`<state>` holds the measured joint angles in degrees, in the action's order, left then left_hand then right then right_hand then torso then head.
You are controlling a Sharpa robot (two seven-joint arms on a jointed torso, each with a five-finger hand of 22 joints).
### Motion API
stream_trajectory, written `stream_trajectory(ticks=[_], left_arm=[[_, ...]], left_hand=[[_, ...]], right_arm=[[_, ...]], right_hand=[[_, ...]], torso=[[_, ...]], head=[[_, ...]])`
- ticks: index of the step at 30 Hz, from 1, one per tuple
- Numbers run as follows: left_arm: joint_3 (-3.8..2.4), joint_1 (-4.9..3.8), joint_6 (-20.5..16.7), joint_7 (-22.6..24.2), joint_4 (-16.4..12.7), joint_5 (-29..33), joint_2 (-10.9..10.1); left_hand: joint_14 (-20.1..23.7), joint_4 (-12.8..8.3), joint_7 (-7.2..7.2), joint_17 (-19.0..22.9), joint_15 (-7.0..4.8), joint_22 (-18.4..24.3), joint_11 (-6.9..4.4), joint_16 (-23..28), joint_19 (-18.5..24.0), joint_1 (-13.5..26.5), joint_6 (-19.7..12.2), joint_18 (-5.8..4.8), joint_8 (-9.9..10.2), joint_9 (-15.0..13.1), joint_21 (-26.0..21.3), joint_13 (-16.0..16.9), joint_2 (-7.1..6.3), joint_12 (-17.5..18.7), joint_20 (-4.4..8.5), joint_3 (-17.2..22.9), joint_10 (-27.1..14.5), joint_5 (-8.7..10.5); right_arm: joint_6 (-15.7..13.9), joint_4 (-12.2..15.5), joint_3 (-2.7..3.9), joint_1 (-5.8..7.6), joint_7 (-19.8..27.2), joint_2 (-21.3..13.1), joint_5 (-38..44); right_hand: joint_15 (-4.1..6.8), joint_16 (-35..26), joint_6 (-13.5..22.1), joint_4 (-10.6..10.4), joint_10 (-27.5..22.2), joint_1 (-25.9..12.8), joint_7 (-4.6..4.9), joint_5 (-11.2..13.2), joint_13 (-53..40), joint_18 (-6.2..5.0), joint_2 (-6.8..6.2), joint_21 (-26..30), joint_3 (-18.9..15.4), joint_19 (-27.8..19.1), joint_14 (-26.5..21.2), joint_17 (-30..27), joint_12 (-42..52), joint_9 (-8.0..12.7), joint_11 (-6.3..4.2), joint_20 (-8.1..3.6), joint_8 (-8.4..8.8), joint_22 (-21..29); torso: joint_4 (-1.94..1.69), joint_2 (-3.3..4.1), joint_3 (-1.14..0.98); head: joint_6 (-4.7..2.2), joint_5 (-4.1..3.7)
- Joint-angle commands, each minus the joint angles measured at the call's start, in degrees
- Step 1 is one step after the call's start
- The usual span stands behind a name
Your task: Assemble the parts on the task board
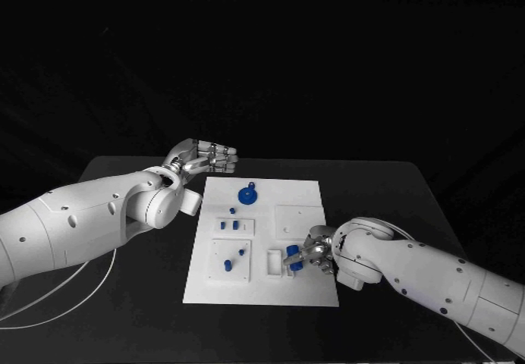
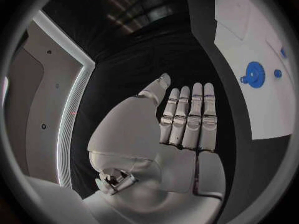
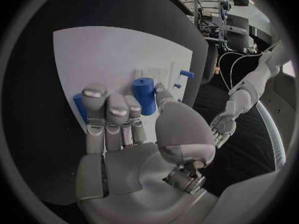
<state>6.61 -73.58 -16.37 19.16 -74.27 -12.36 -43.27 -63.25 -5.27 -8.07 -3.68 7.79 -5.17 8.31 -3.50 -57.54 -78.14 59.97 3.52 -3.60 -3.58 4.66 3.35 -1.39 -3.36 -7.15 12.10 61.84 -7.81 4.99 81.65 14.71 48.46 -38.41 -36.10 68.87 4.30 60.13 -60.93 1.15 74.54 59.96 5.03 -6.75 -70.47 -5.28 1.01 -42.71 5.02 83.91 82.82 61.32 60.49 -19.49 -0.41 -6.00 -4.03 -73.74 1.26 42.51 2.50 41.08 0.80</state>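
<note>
Black table [image 1: 131, 303], dark backdrop; white task board [image 1: 262, 284] centred. Left hand [image 1: 205, 158] empty, fingers apart; right hand [image 1: 312, 254] pinches blue cylinder [image 3: 144, 95].

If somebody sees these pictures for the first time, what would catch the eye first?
Probably the white task board in the middle of the black table, dotted with small blue parts. Next, the right hand gripping a blue cylinder at the board's near right side, while the left hand hovers empty-palmed beyond the far left corner.

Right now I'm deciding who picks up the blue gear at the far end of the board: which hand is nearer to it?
Left. The left hand hovers beside the board's far corner, close to the blue gear. The right hand is at the task board's near end, by a blue cylinder.
</note>
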Motion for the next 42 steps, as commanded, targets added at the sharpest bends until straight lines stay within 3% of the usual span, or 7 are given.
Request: stream_trajectory(ticks=[1, 5, 10, 19, 28, 42], left_arm=[[-0.04, 0.03, 0.7, 0.1, -0.1, 0.3, 0.1], [-0.04, 0.02, 0.7, 0.0, -0.1, 0.2, 0.1], [-0.04, 0.02, 0.7, -0.1, -0.2, 0.2, 0.0], [-0.04, 0.02, 0.7, -0.2, -0.2, 0.1, -0.1], [-0.04, 0.02, 0.9, -0.4, -0.3, 0.1, -0.1], [-0.05, 0.01, 0.9, -0.5, -0.4, 0.1, 0.0]], left_hand=[[0.1, 0.1, -0.13, 0.0, 0.12, 0.1, -0.04, 0.0, -0.3, 0.2, -0.4, 0.17, 0.0, 0.0, -0.2, 0.0, 0.35, 0.1, 0.03, -0.3, -0.4, -0.04], [0.2, 0.0, -0.15, 0.0, 0.14, 0.2, -0.01, 0.0, -0.3, 0.1, -0.4, 0.23, 0.0, 0.0, -0.1, 0.0, 0.39, 0.1, 0.0, -0.5, -0.5, -0.15], [0.2, 0.0, -0.15, 0.0, 0.14, 0.2, -0.01, 0.0, -0.3, 0.1, -0.4, 0.23, 0.0, 0.0, -0.1, 0.0, 0.39, 0.1, 0.0, -0.5, -0.5, -0.15], [0.2, 0.0, -0.15, 0.0, 0.14, 0.2, -0.01, 0.0, -0.3, 0.1, -0.4, 0.23, 0.0, 0.0, -0.1, 0.0, 0.39, 0.1, 0.0, -0.5, -0.5, -0.15], [0.2, 0.0, -0.15, 0.0, 0.14, 0.2, -0.01, 0.0, -0.3, 0.1, -0.4, 0.23, 0.0, 0.0, -0.1, 0.0, 0.39, 0.1, 0.0, -0.5, -0.5, -0.15], [0.2, 0.0, -0.15, 0.0, 0.14, 0.2, -0.01, 0.0, -0.3, 0.1, -0.4, 0.23, 0.0, 0.0, -0.1, 0.0, 0.39, 0.1, 0.0, -0.5, -0.5, -0.15]], right_arm=[[0.6, -0.8, -0.76, -0.93, -0.7, 0.0, -0.1], [-0.7, -0.7, -0.81, -0.93, -0.5, -0.3, 0.0], [-2.6, 0.3, -0.82, -0.93, -0.3, -1.1, -0.8], [-4.5, 4.8, -0.51, -0.86, -0.3, -3.5, -3.6], [-2.9, 7.2, 0.25, -0.55, -0.8, -4.1, -6.0], [-0.8, 5.8, 0.38, 0.01, -0.9, -1.5, -5.7]], right_hand=[[0.12, -0.3, -0.3, 0.8, -0.2, 0.1, -0.02, -0.6, 0.0, -0.51, 1.12, 0.3, 0.1, 3.1, 0.2, 0.0, -0.2, 11.2, -0.11, 0.38, 0.38, -0.1], [0.32, -0.4, -1.5, 1.9, -0.2, 0.5, -0.41, -1.3, 0.1, -0.34, 2.15, 0.4, 1.5, 3.1, 0.2, -0.1, -0.2, 11.1, -0.41, 0.21, 0.43, -0.1], [0.62, -0.6, -3.3, 2.5, 0.0, -0.4, -1.07, -1.5, 0.3, -0.04, 2.01, 0.5, 3.1, 3.1, 0.2, -0.2, -0.5, 11.1, -0.86, -0.1, 0.39, -0.1], [1.05, -1.0, -6.5, 1.8, 0.4, -1.4, -2.05, -0.7, 0.9, 0.36, 2.02, 0.6, 3.2, 3.1, 0.3, -0.4, -1.2, 10.9, -1.47, -0.53, 0.35, -0.1], [1.28, -1.2, -8.0, 1.5, 0.8, -1.7, -2.48, 0.1, 1.4, 0.65, 1.91, 0.6, 2.9, 3.1, 0.3, -0.5, -1.7, 11.1, -1.76, -0.79, 0.36, -0.1], [1.35, -1.4, -8.5, 0.7, 0.9, -1.8, -2.58, 0.5, 1.3, 0.82, 2.03, 0.8, 2.0, 3.1, 0.3, -0.3, -1.9, 11.4, -1.85, -0.9, 0.38, -0.1]], torso=[[0.06, 0.02, -0.02], [0.04, 0.04, -0.11], [0.08, 0.06, -0.12], [0.11, 0.03, -0.06], [0.01, 0.04, 0.04], [0.03, 0.05, 0.01]], head=[[-0.03, 0.35], [-0.03, 0.49], [0.05, 0.74], [0.08, 0.93], [0.15, 1.1], [0.15, 1.56]])
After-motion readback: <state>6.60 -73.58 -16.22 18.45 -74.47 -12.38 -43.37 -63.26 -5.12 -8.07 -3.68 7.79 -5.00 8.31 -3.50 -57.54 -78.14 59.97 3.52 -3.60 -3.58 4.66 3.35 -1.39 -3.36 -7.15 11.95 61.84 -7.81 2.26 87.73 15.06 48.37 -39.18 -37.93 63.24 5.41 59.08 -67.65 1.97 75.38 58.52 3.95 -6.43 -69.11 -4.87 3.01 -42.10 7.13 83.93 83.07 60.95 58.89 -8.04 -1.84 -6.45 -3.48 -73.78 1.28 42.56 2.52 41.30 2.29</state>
